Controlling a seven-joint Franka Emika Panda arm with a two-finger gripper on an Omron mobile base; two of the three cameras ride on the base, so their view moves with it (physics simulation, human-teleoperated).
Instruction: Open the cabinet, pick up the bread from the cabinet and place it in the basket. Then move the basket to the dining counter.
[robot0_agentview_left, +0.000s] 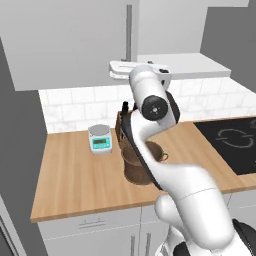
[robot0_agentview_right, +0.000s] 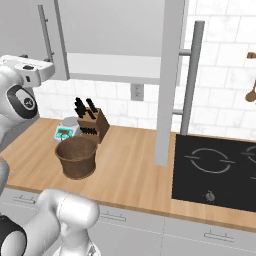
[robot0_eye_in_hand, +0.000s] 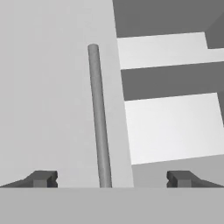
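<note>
1. My gripper (robot0_eye_in_hand: 109, 179) is spread wide, its finger tips (robot0_eye_in_hand: 43, 179) standing either side of the bar handle (robot0_eye_in_hand: 99, 118) on the cabinet's (robot0_agentview_left: 65, 45) closed left door, pinching nothing.
2. I see the right door (robot0_agentview_right: 170, 75) swung open, edge toward me, with bare pale shelves (robot0_eye_in_hand: 170, 127) inside.
3. The basket (robot0_agentview_right: 76, 157) sits on the wooden worktop (robot0_agentview_right: 130, 170), just in front of the knife block (robot0_agentview_right: 91, 123) and near the kitchen scale (robot0_agentview_left: 99, 138).

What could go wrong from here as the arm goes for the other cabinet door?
1. The gripper is open with the door handle left of centre between its fingers; closing now might clip it unevenly or slip.
2. The already open right door juts over the counter; the swinging arm could strike it.
3. The basket and knife block sit below the arm, so a low elbow might knock them.
</note>
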